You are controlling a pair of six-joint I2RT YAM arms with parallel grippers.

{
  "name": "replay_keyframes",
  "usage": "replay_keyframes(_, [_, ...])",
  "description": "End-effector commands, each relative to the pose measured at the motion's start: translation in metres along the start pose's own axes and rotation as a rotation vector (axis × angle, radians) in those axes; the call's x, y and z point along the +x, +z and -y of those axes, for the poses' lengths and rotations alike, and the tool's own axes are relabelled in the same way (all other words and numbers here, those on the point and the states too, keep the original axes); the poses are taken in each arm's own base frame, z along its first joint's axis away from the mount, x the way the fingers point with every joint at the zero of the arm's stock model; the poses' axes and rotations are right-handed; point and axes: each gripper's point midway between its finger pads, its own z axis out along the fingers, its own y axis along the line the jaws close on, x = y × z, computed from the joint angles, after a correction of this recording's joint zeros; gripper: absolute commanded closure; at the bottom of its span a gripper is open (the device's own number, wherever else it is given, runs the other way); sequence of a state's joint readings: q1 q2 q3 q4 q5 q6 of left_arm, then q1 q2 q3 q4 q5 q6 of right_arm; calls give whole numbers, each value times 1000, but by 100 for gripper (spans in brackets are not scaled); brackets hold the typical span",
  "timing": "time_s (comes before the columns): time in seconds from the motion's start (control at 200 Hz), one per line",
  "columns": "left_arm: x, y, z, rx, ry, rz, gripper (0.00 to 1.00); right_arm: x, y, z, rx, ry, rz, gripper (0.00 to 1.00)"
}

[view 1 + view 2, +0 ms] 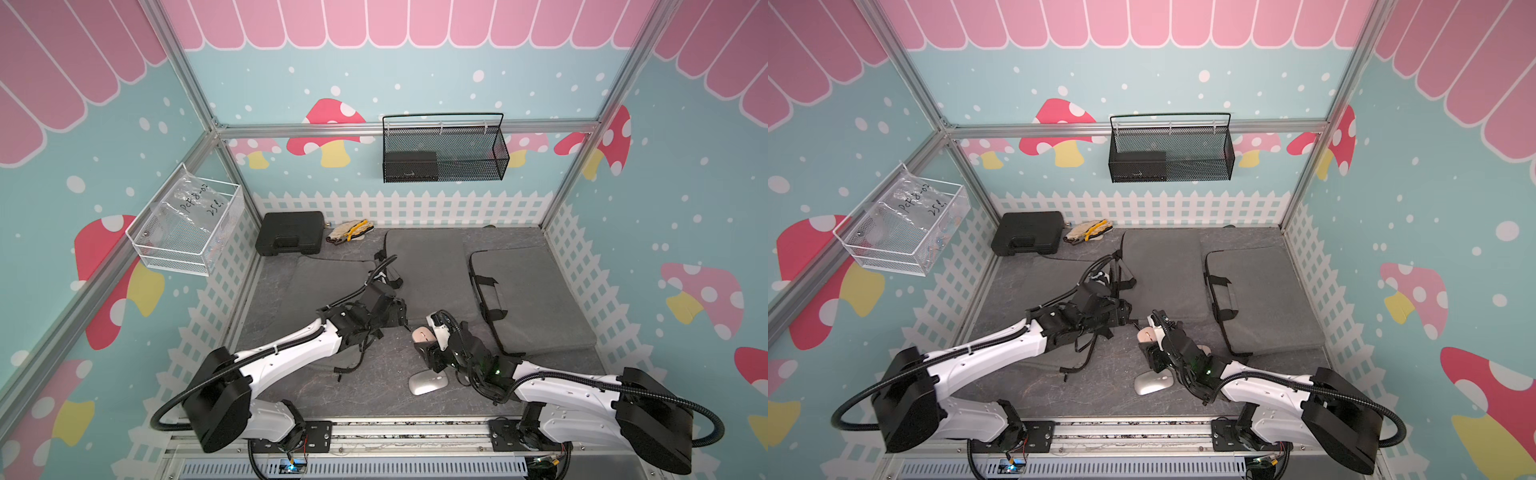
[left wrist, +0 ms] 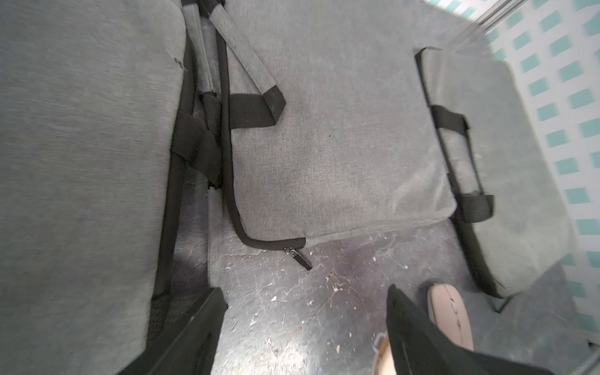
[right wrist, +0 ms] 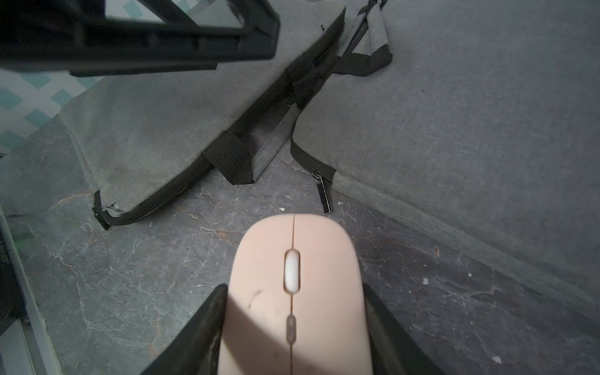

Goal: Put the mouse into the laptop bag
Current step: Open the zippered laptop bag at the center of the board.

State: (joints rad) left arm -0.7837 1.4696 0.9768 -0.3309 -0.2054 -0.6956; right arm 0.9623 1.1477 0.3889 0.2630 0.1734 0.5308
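Right jaws pinched pink mouse (image 3: pixel 319 292) by its flanks | left jaws spread, empty | judged light, rigid, slick-shelled; side grip suited.

We find bare table (image 1: pixel 374 395) free on near side of middle bag (image 1: pixel 424 270); only zipper pull (image 2: pixel 300 258) juts onto it. Handles (image 2: pixel 250 107) clog gap between middle bag and left bag (image 2: pixel 81 162). Left gripper (image 2: pixel 305 292) hangs close to right gripper (image 3: pixel 294 289) clamping pink mouse (image 3: pixel 295 246); silver mouse (image 1: pixel 427 382) lies beside right arm (image 1: pixel 557 384).

Pink mouse (image 3: pixel 293 292) between black fingers (image 3: pixel 198 337)
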Motion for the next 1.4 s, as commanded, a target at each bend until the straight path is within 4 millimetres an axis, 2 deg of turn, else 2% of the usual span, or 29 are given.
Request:
replay_keyframes(0.0, [1,18,-26,-185,47,-6,23,5,-4,9,26,55,5,60])
replay_keyframes(0.055, [4,26,-33,-237,66,-20,28,9,-4,13,36,65,2,60])
replay_keyframes(0.22, [17,50,-36,-268,120,-89,41,14,-2,17,49,71,-7,60])
replay_keyframes(0.335, [29,66,-42,-298,138,-131,54,15,-1,17,51,69,-9,61])
replay_keyframes(0.41, [35,73,-50,-326,135,-149,57,16,-1,18,52,68,-12,61])
replay_keyframes(0.5, [39,77,-61,-357,128,-156,64,15,-2,18,47,67,-10,61])
replay_keyframes(0.69, [43,76,-75,-381,116,-161,60,19,-5,19,46,69,-9,61])
replay_keyframes(0.83, [41,70,-75,-375,124,-152,52,19,-6,21,46,73,-4,61])
replay_keyframes(0.931, [38,66,-75,-375,118,-145,51,20,-6,20,44,70,-5,61])
replay_keyframes(1.076, [45,63,-79,-372,114,-158,49,23,-7,23,48,76,-12,61])
replay_keyframes(1.186, [49,61,-80,-353,124,-166,38,25,-6,24,53,80,-13,61])
replay_keyframes(1.396, [58,69,-80,-341,133,-192,41,23,-5,23,47,84,-12,61])
